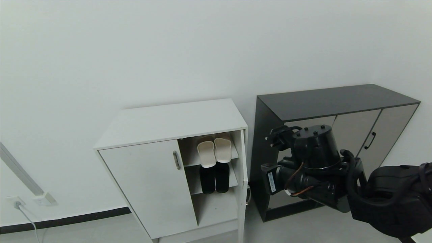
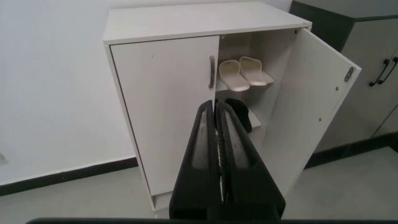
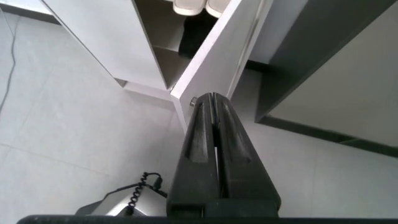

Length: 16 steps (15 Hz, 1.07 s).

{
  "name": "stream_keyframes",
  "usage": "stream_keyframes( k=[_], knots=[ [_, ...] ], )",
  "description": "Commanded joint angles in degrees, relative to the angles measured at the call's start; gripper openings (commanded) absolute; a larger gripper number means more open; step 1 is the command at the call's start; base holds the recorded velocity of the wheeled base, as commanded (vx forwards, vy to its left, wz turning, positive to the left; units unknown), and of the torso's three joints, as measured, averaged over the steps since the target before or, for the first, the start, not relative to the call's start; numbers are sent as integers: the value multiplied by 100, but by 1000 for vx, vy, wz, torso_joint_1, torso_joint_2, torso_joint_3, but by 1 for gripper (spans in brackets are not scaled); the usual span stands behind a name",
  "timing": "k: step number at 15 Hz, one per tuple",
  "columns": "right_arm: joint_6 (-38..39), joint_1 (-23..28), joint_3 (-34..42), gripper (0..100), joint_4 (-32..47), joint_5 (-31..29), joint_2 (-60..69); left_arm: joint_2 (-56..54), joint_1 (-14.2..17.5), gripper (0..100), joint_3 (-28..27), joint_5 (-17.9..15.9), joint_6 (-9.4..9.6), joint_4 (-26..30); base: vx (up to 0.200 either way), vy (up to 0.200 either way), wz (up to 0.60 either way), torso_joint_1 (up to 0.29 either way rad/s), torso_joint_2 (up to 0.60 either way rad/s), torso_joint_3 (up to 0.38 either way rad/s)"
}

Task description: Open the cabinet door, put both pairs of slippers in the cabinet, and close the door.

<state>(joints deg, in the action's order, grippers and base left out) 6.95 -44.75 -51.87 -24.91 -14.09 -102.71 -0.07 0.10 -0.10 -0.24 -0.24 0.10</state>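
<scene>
White cabinet [image 1: 175, 119]: right door [image 2: 317, 106] swung wide open, edge-on from the head camera. Left door [image 1: 148, 182] closed, with its bar handle [image 1: 176, 160] on the inner edge.

Both pairs are inside:
- beige slippers [image 1: 214, 152] side by side on the top shelf [image 1: 234, 156], soles down, heels towards the opening
- black slippers [image 1: 214, 179] directly below on the middle shelf [image 1: 233, 184], same orientation

The bottom compartment holds nothing I can make out. The door is not yet closed.

Left gripper [image 2: 214, 102]: fingers pressed together, holding nothing. It hangs in front of the cabinet, in line with the seam between the closed door and the opening, clear of both.

Right gripper [image 3: 214, 94]: fingers closed, holding nothing. The tip is just beside the free edge of the open door, next to its small pull [image 3: 193, 101]. Contact with the door edge is possible, but I can't tell from this angle.

A dark cabinet [image 1: 334, 98] stands just right of the white one, doors shut. There is a wall socket [image 1: 15, 201] with a cable low on the wall, far left.
</scene>
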Motion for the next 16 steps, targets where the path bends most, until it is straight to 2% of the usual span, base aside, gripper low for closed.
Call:
stream_keyframes(
  k=[1,5,16],
  knots=[
    [-1,-7,10,0,-32,3,40,7,-1,0,1,-2,-2,-1,0,0,600,2,-2,-2],
    [-36,28,107,0,-32,21,49,7,-1,0,1,7,-2,-1,0,0,600,0,2,1],
    [-484,1135,336,0,-67,-164,-619,7,-1,0,1,7,-2,-1,0,0,0,0,0,0]
  ],
)
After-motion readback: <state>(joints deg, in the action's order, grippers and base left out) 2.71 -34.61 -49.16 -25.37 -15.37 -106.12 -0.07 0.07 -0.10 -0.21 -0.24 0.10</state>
